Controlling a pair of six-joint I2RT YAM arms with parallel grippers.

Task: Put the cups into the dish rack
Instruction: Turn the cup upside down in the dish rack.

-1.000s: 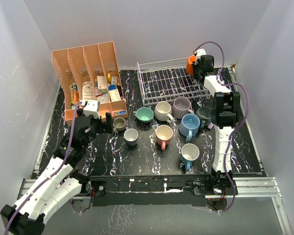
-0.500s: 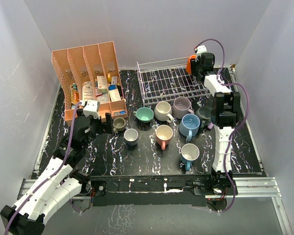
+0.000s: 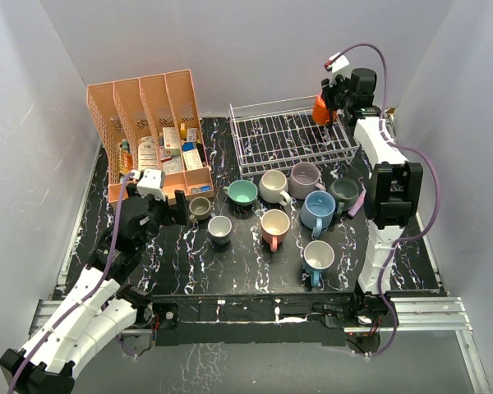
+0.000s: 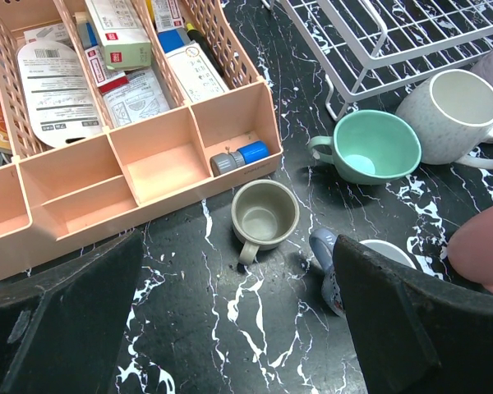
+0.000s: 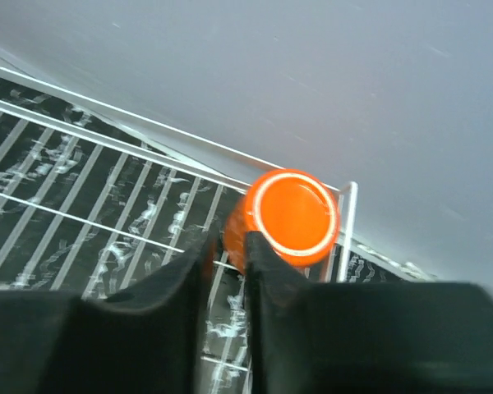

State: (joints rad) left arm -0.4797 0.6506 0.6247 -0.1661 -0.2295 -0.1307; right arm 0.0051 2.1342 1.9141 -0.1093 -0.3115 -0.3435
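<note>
An orange cup (image 3: 320,109) (image 5: 296,215) stands upside down in the far right corner of the white wire dish rack (image 3: 287,141) (image 5: 82,205). My right gripper (image 3: 334,100) (image 5: 228,242) hovers just over it, its jaws slightly apart, with the cup's side at their tips and nothing pinched. Several cups stand on the table in front of the rack, among them teal (image 3: 242,193) (image 4: 376,146), cream (image 3: 273,185), lilac (image 3: 304,175) and light blue (image 3: 318,208). My left gripper (image 3: 179,210) (image 4: 230,345) is wide open, just short of the olive cup (image 3: 200,207) (image 4: 264,215).
A salmon-pink slotted organizer (image 3: 148,139) (image 4: 107,123) full of packets stands at the back left, close to my left gripper. A grey-and-white cup (image 3: 220,228) sits right of the olive one. Grey walls close in the table on three sides.
My right gripper has risen but still hovers just over the orange cup in the rack's corner. The cup stays in the rack. My left arm has hardly moved.
</note>
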